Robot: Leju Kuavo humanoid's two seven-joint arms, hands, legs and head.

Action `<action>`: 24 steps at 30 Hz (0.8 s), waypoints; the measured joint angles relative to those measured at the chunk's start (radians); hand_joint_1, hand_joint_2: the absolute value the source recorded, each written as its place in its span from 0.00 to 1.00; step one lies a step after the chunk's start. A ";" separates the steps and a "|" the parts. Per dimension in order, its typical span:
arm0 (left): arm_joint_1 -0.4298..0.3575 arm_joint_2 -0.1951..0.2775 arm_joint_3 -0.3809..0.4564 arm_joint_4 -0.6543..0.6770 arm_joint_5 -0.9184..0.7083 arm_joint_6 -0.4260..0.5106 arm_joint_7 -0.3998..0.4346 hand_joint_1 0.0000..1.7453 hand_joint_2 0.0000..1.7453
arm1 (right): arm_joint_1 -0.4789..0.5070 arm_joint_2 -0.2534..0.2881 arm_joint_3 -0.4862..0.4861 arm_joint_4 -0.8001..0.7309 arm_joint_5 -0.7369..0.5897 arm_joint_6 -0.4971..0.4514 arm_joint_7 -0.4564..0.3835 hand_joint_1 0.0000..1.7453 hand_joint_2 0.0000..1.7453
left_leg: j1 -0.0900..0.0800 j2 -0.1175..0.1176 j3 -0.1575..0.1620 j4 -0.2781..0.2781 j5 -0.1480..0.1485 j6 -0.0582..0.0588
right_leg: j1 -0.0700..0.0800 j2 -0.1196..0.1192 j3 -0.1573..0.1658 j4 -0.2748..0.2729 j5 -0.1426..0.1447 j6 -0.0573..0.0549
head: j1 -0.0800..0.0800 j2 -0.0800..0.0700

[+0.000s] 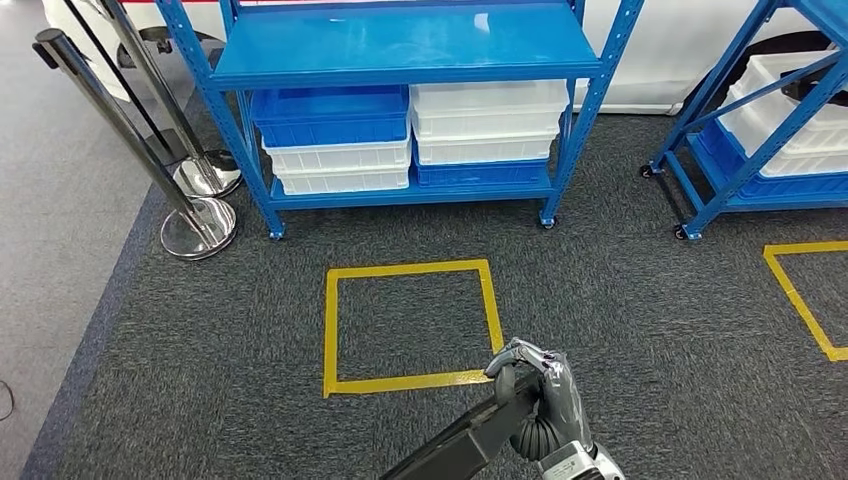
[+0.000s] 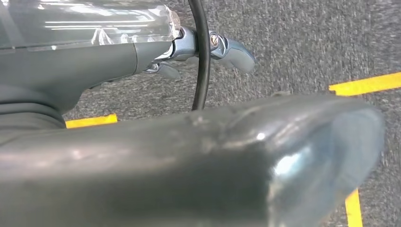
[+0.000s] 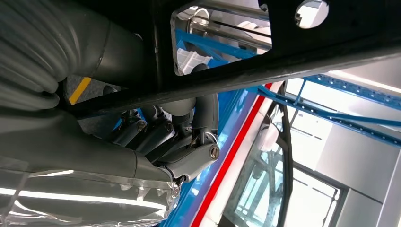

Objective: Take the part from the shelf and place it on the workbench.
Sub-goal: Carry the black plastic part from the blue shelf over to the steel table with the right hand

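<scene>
Right hand: grey fingers, bright metal joints, ribbed dark wrist boot, silver cuff. Left hand: grey thumb, blue-grey fingertip, visible screw, black cable, clear film on cover.

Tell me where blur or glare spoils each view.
Head view: sharp and evenly lit, right hand gripping the long black metal part. Left wrist view: a big blurred grey thumb close up. Right wrist view: bright washed-out windows behind the part.
</scene>
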 joint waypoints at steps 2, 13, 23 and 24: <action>-0.004 0.000 -0.007 0.000 -0.034 0.003 0.010 0.00 0.00 | -0.012 0.000 -0.003 0.008 0.017 -0.004 0.045 1.00 1.00 | 0.005 0.006 -0.003 -0.009 0.010 0.015 | -0.001 0.001 -0.027 0.060 -0.045 0.009 | 0.000 0.000; -0.086 -0.013 -0.075 -0.008 -0.129 -0.003 0.109 0.00 0.00 | -0.329 0.003 -0.117 0.366 0.010 0.019 0.186 1.00 1.00 | -0.012 0.081 -0.032 0.012 0.020 0.006 | 0.012 -0.059 0.011 -0.001 -0.009 -0.006 | 0.000 0.000; -0.084 -0.013 -0.077 -0.010 -0.131 -0.003 0.108 0.00 0.00 | -0.343 0.014 -0.128 0.419 0.014 0.020 0.185 1.00 1.00 | -0.002 0.000 -0.146 0.265 -0.068 -0.020 | 0.003 0.051 -0.002 -0.005 0.007 -0.036 | 0.000 0.000; -0.084 -0.013 -0.077 -0.010 -0.131 -0.003 0.108 0.00 0.00 | -0.343 0.015 -0.128 0.421 0.014 0.020 0.185 1.00 1.00 | -0.002 -0.011 -0.119 0.200 -0.027 -0.016 | 0.002 0.064 -0.002 -0.003 0.006 -0.035 | 0.000 0.000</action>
